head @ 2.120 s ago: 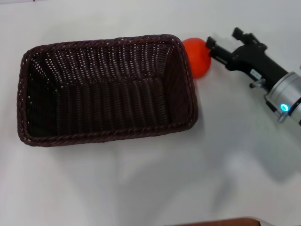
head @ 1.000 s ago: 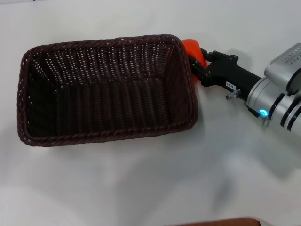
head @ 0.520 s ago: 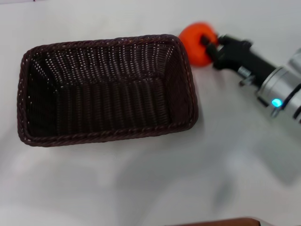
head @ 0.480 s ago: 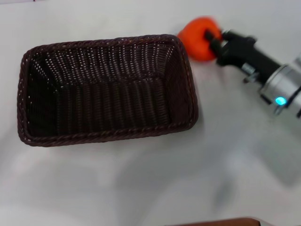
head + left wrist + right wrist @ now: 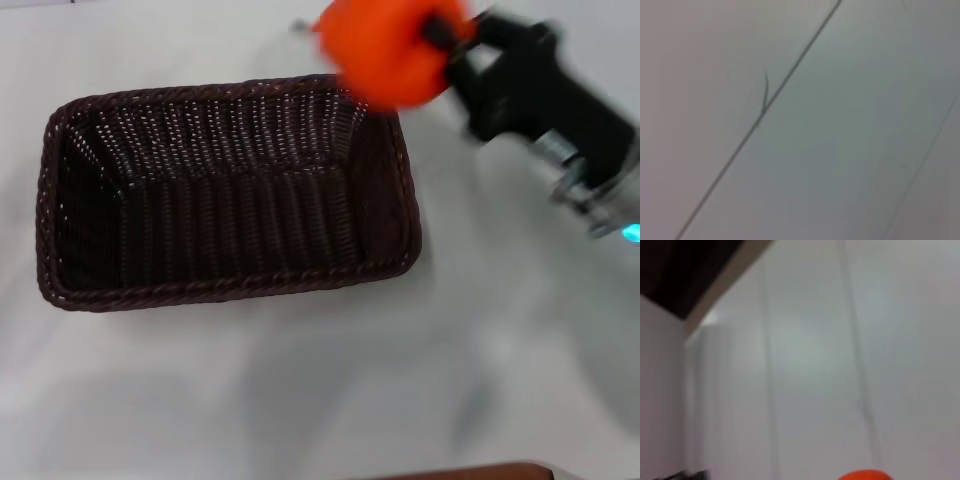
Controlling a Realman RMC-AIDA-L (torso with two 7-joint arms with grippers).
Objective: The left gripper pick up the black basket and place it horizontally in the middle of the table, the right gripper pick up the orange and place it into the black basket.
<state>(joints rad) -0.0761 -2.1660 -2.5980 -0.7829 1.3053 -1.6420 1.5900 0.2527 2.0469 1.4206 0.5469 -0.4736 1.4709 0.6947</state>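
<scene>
The black basket [image 5: 225, 190] lies lengthwise across the middle of the white table [image 5: 300, 400], open side up and empty. My right gripper [image 5: 435, 35] is shut on the orange [image 5: 385, 50] and holds it raised in the air above the basket's far right corner. A sliver of the orange also shows in the right wrist view [image 5: 865, 475]. The left gripper is out of view; the left wrist view shows only a pale surface with a dark line.
The right arm's silver-grey body [image 5: 600, 190] with its blue light reaches in from the right edge. A brown strip [image 5: 470, 472] runs along the table's near edge.
The right gripper has closed on the orange beside the basket's right end, lifted it off the table and carried it up and left, over the basket's far right corner.
</scene>
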